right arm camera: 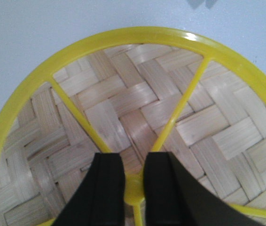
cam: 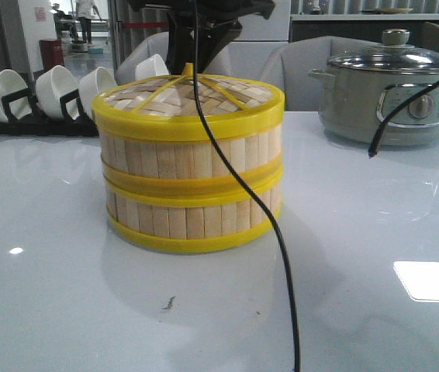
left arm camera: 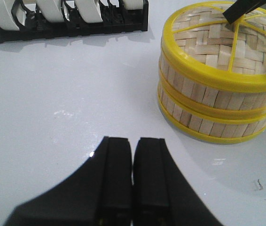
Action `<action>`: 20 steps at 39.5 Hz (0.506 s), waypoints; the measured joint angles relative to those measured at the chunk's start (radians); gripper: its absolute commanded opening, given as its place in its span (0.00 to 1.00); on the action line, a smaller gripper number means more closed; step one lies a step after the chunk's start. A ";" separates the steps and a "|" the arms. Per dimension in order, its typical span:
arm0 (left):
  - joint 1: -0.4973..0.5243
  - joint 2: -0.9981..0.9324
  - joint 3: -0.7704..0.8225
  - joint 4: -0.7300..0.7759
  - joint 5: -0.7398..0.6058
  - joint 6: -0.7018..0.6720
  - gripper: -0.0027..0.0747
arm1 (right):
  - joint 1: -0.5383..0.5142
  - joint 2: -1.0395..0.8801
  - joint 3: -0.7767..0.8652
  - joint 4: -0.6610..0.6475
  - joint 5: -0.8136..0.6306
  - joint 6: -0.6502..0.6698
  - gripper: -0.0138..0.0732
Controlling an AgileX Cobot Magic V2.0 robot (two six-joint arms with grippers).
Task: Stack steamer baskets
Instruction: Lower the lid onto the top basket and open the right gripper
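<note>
Two steamer baskets stand stacked mid-table, the upper basket (cam: pixel 192 159) sitting squarely on the lower basket (cam: pixel 192 218). A woven lid (cam: pixel 188 97) with yellow spokes covers the top. My right gripper (right arm camera: pixel 134 162) is above the lid's middle, its fingers shut on the yellow lid knob (right arm camera: pixel 134 186). From the front it shows as a black arm coming down onto the lid. My left gripper (left arm camera: pixel 132 146) hovers over bare table, shut and empty, with the stack (left arm camera: pixel 208 94) off to one side of it.
A grey-green electric pot (cam: pixel 386 93) with a glass lid stands at the back right. A black rack of white cups (cam: pixel 41 97) is at the back left. A black cable (cam: pixel 281 256) hangs across the front of the stack.
</note>
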 measured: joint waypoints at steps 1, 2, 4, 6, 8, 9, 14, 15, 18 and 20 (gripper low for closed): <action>0.000 0.000 0.000 0.000 0.000 0.000 0.14 | 0.000 0.000 0.000 -0.002 0.000 0.000 0.22; 0.000 0.000 0.000 0.000 0.000 0.000 0.14 | 0.000 0.000 0.000 -0.002 0.000 0.000 0.22; 0.000 0.000 0.000 0.000 0.000 0.000 0.14 | 0.000 0.000 0.000 -0.002 0.000 0.000 0.22; 0.000 0.000 0.000 0.000 0.000 0.000 0.14 | 0.000 0.000 0.000 -0.002 0.000 0.000 0.22; 0.000 0.000 0.000 0.000 0.000 0.000 0.14 | 0.000 0.000 0.000 -0.002 0.000 0.000 0.22; 0.000 0.000 0.000 0.000 0.000 0.000 0.14 | 0.000 0.000 0.000 -0.002 0.000 0.000 0.22; 0.000 0.000 0.000 0.000 -0.001 0.000 0.14 | 0.000 0.000 0.000 -0.002 0.000 0.000 0.23; 0.000 0.000 0.000 0.000 -0.001 0.000 0.14 | 0.000 0.000 0.000 -0.002 0.000 0.000 0.23; 0.000 0.000 0.000 0.000 -0.001 0.000 0.14 | 0.000 0.000 0.000 -0.002 0.000 0.000 0.23; 0.000 0.000 0.000 0.000 -0.001 0.000 0.14 | 0.000 0.000 0.000 -0.002 0.000 0.000 0.27</action>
